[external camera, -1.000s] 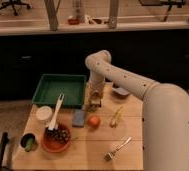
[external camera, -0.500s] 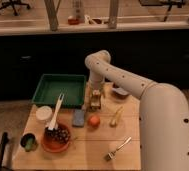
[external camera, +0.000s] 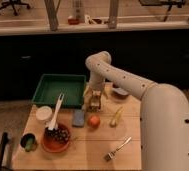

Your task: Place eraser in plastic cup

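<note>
The robot's white arm (external camera: pixel 138 92) rises from the lower right, bends above the far side of the wooden table (external camera: pixel 88 150) and drops straight down. The gripper (external camera: pixel 93 102) hangs low over the table's back edge, just beside the right wall of the green tray (external camera: pixel 58 89). It is spread open. A tan patch at its tip looks like the eraser (external camera: pixel 93 105), close to the gripper, though the two blend together. The plastic cup cannot be told apart from the gripper's tip.

In front of the gripper, near it, lie a flat blue pad (external camera: pixel 78 118) and an orange fruit (external camera: pixel 93 121), side by side. A slim yellow stick (external camera: pixel 116 117) lies to the right of the fruit. A small bowl (external camera: pixel 120 92) sits behind the arm, partly hidden by it. A fork (external camera: pixel 117 148) lies near the front right. On the left stand a white cup (external camera: pixel 43 114), a red bowl with dark contents (external camera: pixel 55 140) and a dark cup (external camera: pixel 28 142). A white spoon (external camera: pixel 57 110) leans out of the red bowl.
</note>
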{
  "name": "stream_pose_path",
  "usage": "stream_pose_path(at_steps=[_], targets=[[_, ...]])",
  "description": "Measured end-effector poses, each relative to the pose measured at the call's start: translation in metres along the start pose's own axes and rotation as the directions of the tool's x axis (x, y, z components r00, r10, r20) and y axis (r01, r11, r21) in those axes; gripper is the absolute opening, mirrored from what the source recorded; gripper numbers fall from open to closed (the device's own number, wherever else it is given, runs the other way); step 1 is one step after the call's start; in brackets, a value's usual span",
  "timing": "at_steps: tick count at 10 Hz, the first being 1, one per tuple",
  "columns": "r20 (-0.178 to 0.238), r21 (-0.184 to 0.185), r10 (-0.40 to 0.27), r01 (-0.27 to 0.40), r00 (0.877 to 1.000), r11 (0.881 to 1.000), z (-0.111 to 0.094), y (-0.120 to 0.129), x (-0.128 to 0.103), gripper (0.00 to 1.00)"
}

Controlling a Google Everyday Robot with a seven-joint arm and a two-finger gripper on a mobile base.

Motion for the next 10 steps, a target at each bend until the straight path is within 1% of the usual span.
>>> stream_pose_path(at_steps=[4,7,10], targets=[[-0.010,-0.003,-0.009,0.009,1.000,1.000,-0.005,-0.001,0.000,0.80],[-0.017,-0.001,-0.037,0.037,0.999,0.999,-0.007,-0.008,0.004,0.80],[-0.028,0.003,-0.055,0.055,0.998,0.998,-0.012,-0.009,0.006,0.80]])
